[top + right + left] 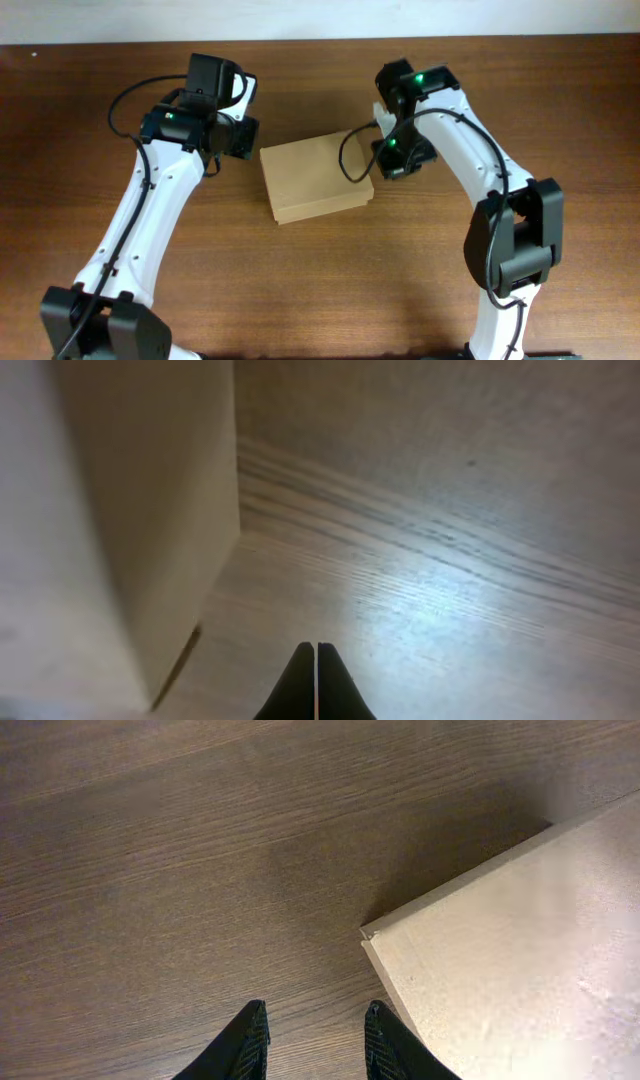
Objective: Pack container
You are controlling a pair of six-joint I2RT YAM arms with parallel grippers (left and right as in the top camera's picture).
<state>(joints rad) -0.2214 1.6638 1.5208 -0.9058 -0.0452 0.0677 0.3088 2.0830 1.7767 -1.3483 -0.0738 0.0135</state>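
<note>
Cardboard box [315,180] sits closed and looks packed. Left gripper [315,1020] hovers at its corner, narrowly parted, empty; right gripper [317,660] is pinched shut beside it. Next call: lift both arms clear.

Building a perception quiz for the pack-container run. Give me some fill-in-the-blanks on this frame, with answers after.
1. The container lies with its lid ____.
2. The right gripper has its fingers ____.
3. The left gripper, fingers apart, holds ____.
4. Seen from overhead, the container sits ____ the two grippers.
Missing words: closed; shut; nothing; between.
</note>
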